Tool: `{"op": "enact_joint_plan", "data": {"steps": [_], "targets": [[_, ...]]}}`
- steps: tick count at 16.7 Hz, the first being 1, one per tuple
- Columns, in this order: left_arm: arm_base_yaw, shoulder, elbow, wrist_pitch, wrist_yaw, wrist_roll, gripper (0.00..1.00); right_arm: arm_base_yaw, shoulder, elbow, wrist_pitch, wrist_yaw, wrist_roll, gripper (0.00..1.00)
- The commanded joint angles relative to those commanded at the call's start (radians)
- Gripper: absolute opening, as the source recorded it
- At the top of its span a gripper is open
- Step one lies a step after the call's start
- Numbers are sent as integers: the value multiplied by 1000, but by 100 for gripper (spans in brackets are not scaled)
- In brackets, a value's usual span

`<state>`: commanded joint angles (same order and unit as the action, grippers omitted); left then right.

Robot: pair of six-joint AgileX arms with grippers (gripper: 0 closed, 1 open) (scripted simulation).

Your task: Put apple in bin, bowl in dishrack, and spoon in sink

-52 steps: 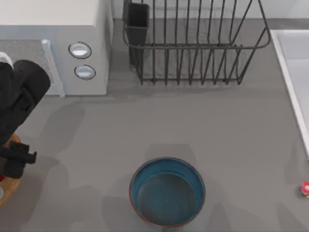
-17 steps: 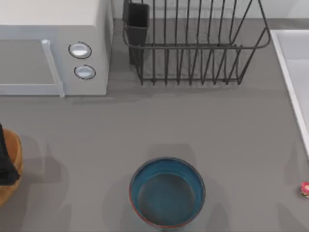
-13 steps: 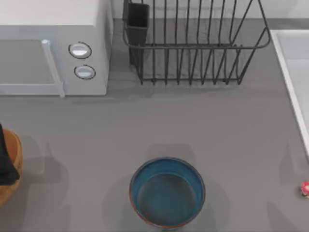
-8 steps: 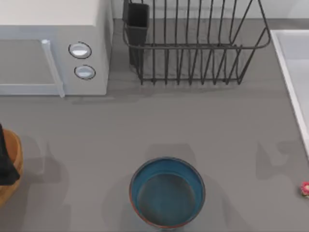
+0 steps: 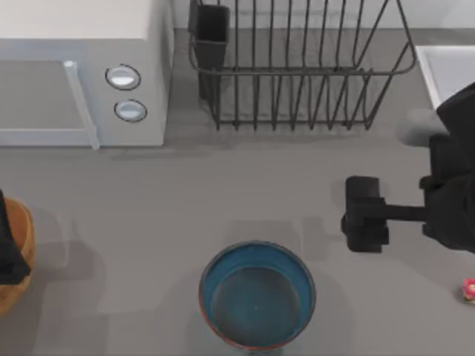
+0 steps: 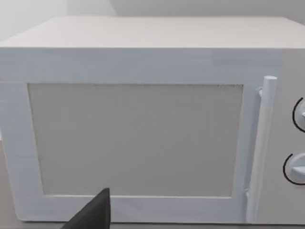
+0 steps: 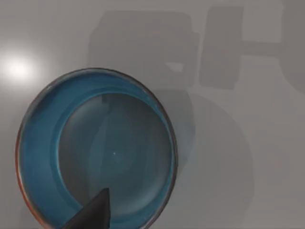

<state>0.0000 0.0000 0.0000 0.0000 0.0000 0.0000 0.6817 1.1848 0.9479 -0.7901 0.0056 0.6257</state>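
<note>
The blue bowl (image 5: 257, 294) with its reddish-brown rim stands upright near the table's front edge, and the right wrist view looks down into the bowl (image 7: 95, 152). My right gripper (image 5: 364, 213) hangs above the table, to the right of the bowl and a little behind it. The tiny pink spoon (image 5: 469, 289) lies at the right edge. At the back stands the wire dishrack (image 5: 297, 70), with the pale sink (image 5: 445, 70) at the back right. The wooden bin (image 5: 18, 256) sits at the left edge, partly covered by my left arm (image 5: 6, 248). The apple is hidden.
A white microwave (image 5: 82, 70) with two round knobs fills the back left, and the left wrist view faces the microwave's door (image 6: 138, 138) closely. The dark utensil cup (image 5: 211, 33) stands at the dishrack's left corner. Bare grey table lies between bowl and dishrack.
My right arm has come in from the right edge to a spot beside the bowl. My left arm pulled back from over the bin to the left edge and now holds still.
</note>
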Motion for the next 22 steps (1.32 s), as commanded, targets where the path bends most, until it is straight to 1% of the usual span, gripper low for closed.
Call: {"op": "enact_joint_plan", "data": {"steps": [3, 6, 10, 18, 22], "targets": [[0, 0, 0, 0, 0, 0, 100, 76, 247, 200, -173, -3, 95, 100], [0, 0, 0, 0, 0, 0, 100, 116, 452, 364, -310, -5, 158, 100], [0, 0, 0, 0, 0, 0, 100, 131, 606, 490, -415, -5, 197, 100], [0, 0, 0, 0, 0, 0, 100, 128, 625, 488, -408, -5, 199, 100], [0, 0, 0, 0, 0, 0, 100, 130, 669, 386, -259, -5, 200, 100]]}}
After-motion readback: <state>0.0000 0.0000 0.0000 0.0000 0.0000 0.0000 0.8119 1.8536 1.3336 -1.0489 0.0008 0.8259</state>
